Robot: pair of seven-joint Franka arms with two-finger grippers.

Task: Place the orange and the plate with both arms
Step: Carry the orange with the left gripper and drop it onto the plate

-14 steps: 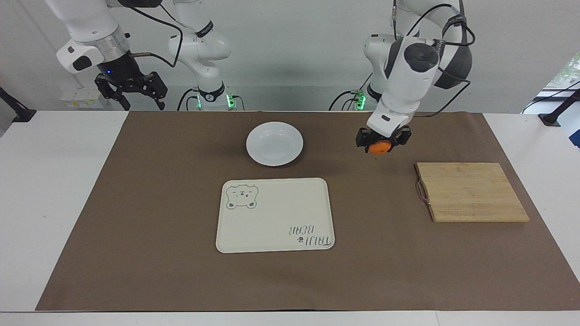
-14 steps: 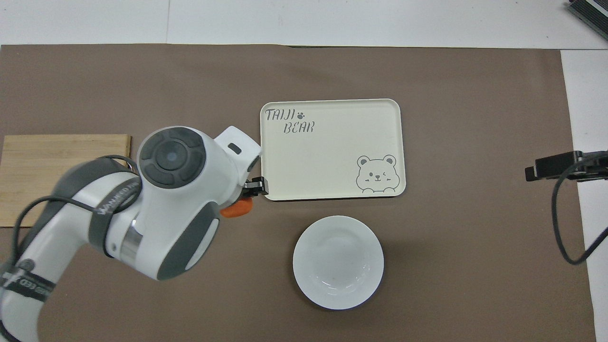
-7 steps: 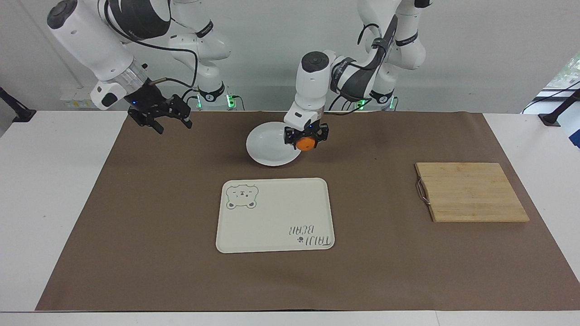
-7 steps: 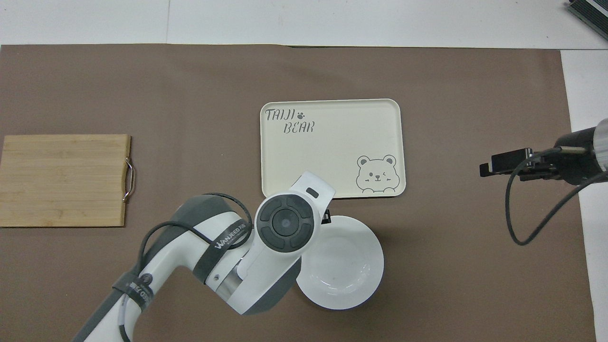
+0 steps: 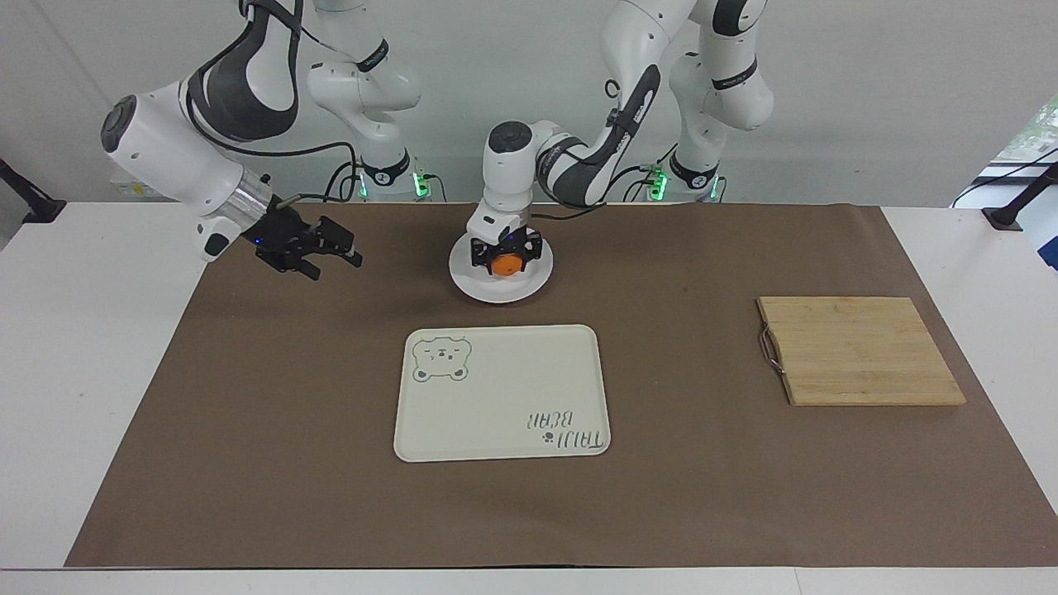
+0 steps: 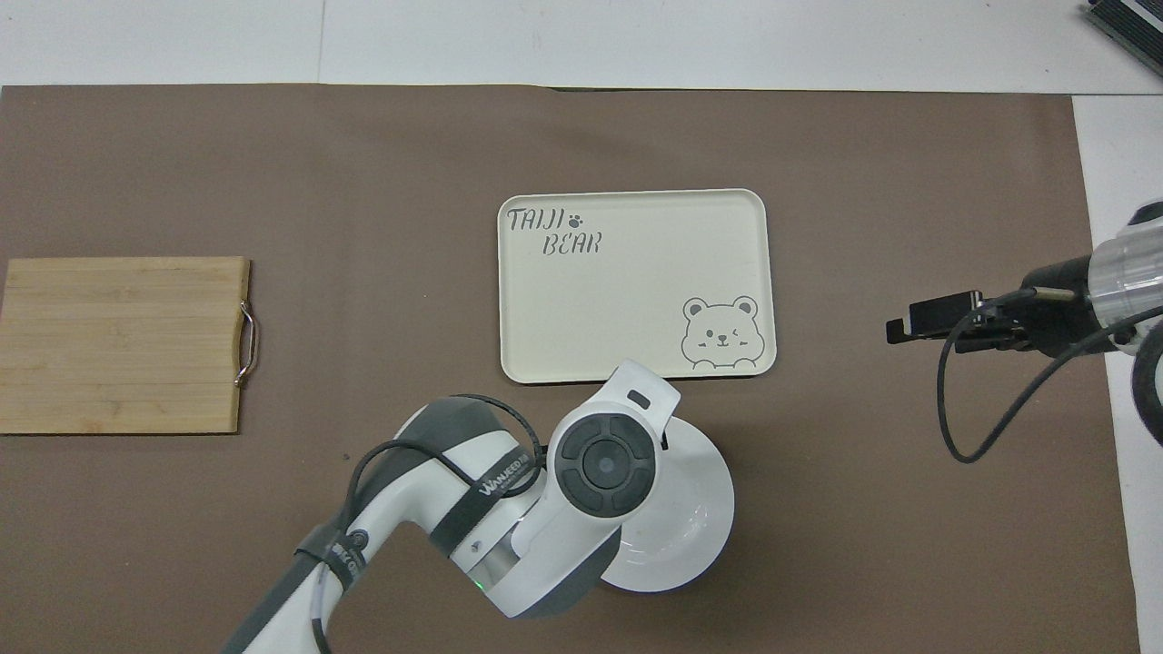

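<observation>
The white plate (image 5: 529, 283) lies on the brown mat, nearer to the robots than the cream bear tray. My left gripper (image 5: 505, 263) is shut on the orange (image 5: 505, 264) and holds it low over the plate's middle; I cannot tell whether the orange touches the plate. In the overhead view the left arm's wrist hides the orange and covers part of the plate (image 6: 704, 509). My right gripper (image 5: 335, 256) hovers over the mat toward the right arm's end, apart from the plate; it also shows in the overhead view (image 6: 909, 325).
The cream bear tray (image 5: 502, 392) lies farther from the robots than the plate; it also shows in the overhead view (image 6: 636, 283). A wooden cutting board (image 5: 857, 350) with a metal handle lies toward the left arm's end.
My left gripper has carried the orange from over the mat beside the cutting board to over the plate's middle and lowered it. My right gripper has come down and moved toward the plate.
</observation>
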